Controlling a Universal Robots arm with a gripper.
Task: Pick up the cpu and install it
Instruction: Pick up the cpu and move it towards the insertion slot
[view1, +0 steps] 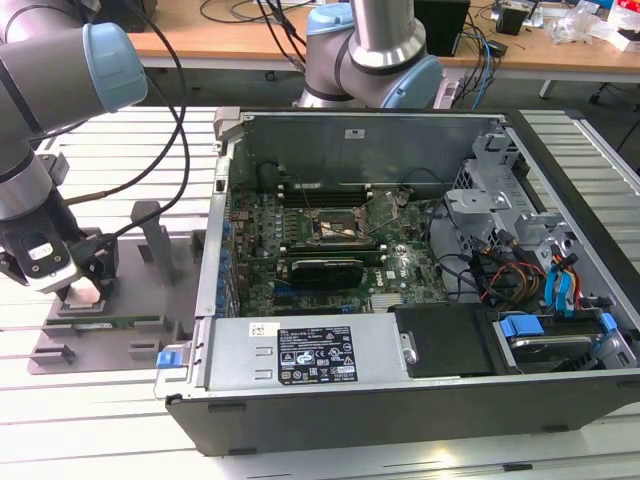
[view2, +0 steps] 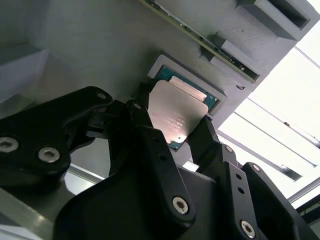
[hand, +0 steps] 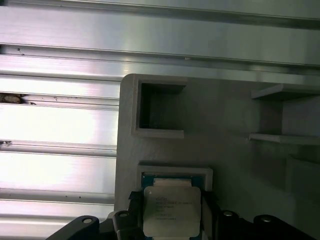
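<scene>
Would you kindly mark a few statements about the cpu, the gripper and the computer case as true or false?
1. The flat square silver-topped cpu sits in a recess of the grey plastic holder. True.
2. The gripper is reaching inside the black computer case. False: it is down at the holder, outside the case on the exterior view's left, right at the cpu.
3. The case lies open, with its green motherboard exposed. True.
4. The cpu is already installed on the motherboard. False: it is in the holder, outside the case.
</scene>
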